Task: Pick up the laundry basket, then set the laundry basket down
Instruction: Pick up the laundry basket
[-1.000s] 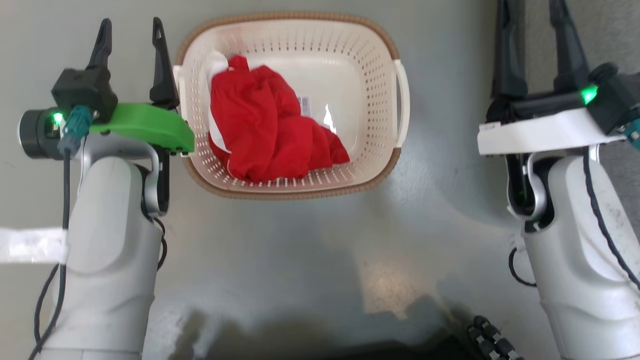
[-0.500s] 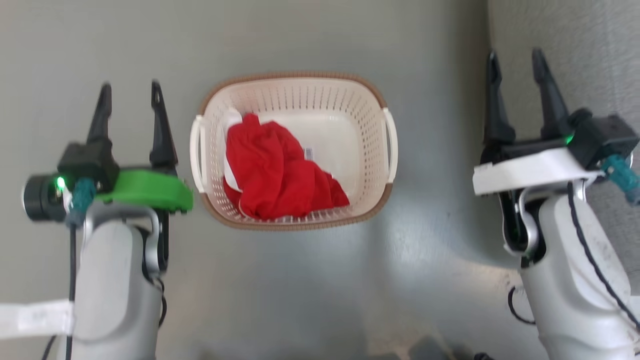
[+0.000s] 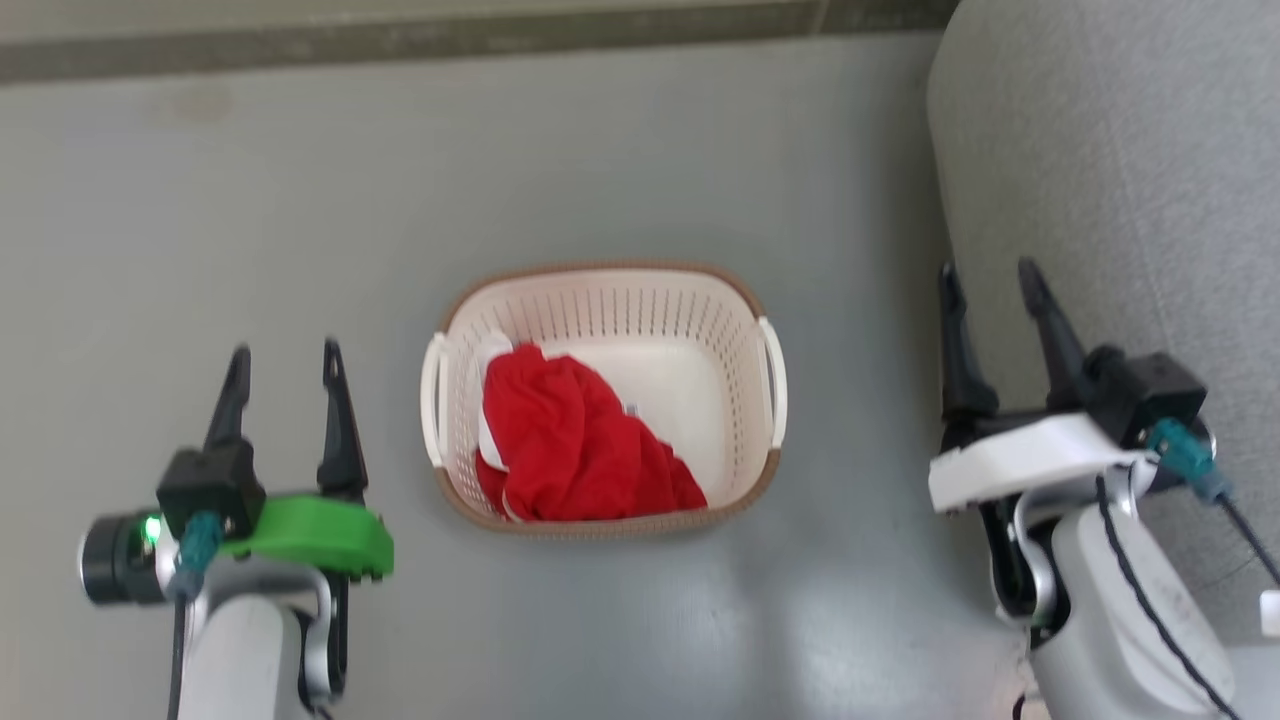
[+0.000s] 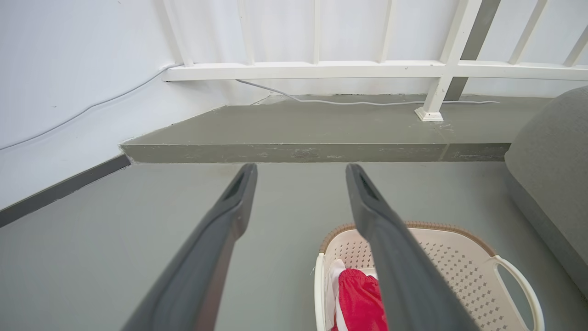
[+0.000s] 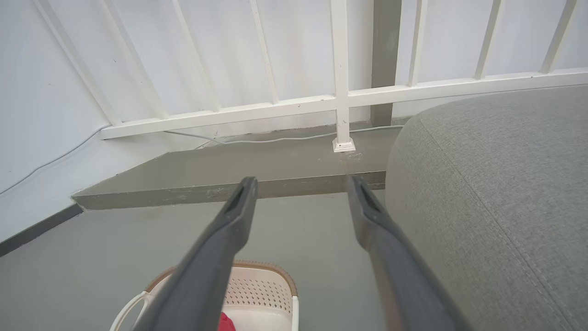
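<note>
The laundry basket (image 3: 720,330) stands on the grey floor in the middle of the head view, cream-white with perforated sides, a brown rim and white loop handles; red cloth (image 3: 580,450) lies inside. My left gripper (image 3: 285,365) hangs open to the basket's left, well apart from its handle. My right gripper (image 3: 985,285) is open to the basket's right, also apart from it. In the left wrist view the basket (image 4: 459,257) sits at the lower right past my open fingers (image 4: 229,216). The right wrist view has the basket (image 5: 266,289) at the bottom, left of centre.
A grey upholstered seat (image 3: 1120,180) fills the right side, close behind my right gripper. A raised floor step (image 4: 294,151) and a white railing (image 4: 321,69) run along the far side, with a white cable on the ledge. Open floor lies to the left.
The head view has pulled up and back, so the basket looks smaller and lower. Both grippers, open throughout, now sit farther from the basket's handles.
</note>
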Robot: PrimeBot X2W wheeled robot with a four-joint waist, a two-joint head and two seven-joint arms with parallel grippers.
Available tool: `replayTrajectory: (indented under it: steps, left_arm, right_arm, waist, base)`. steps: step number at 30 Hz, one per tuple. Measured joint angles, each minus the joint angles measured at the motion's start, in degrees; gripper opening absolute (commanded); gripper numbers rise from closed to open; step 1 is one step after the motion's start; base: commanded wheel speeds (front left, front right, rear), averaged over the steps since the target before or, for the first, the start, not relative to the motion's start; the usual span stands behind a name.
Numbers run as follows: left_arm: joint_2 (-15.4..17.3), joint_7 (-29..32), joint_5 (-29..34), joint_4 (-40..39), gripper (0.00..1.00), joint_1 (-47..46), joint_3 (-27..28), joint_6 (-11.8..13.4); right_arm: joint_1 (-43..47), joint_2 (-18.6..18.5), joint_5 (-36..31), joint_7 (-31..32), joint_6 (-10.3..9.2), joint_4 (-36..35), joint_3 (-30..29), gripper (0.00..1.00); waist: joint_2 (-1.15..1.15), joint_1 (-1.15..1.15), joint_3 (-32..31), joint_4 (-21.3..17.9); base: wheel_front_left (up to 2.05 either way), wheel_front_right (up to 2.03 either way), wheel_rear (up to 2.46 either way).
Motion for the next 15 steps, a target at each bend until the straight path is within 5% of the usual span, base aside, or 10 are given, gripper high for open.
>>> replayTrajectory:
  steps: [15]
  left_arm:
    - [0.26,0.0,-0.18,-2.26,1.0,12.23,1.03,1.24]
  right_arm:
    - [9.05,0.36,1.27,0.0,-0.43,3.05,1.32,1.0]
  waist:
    - [0.0,0.0,-12.32,0.57]
  base:
    - [0.0,0.0,0.0]
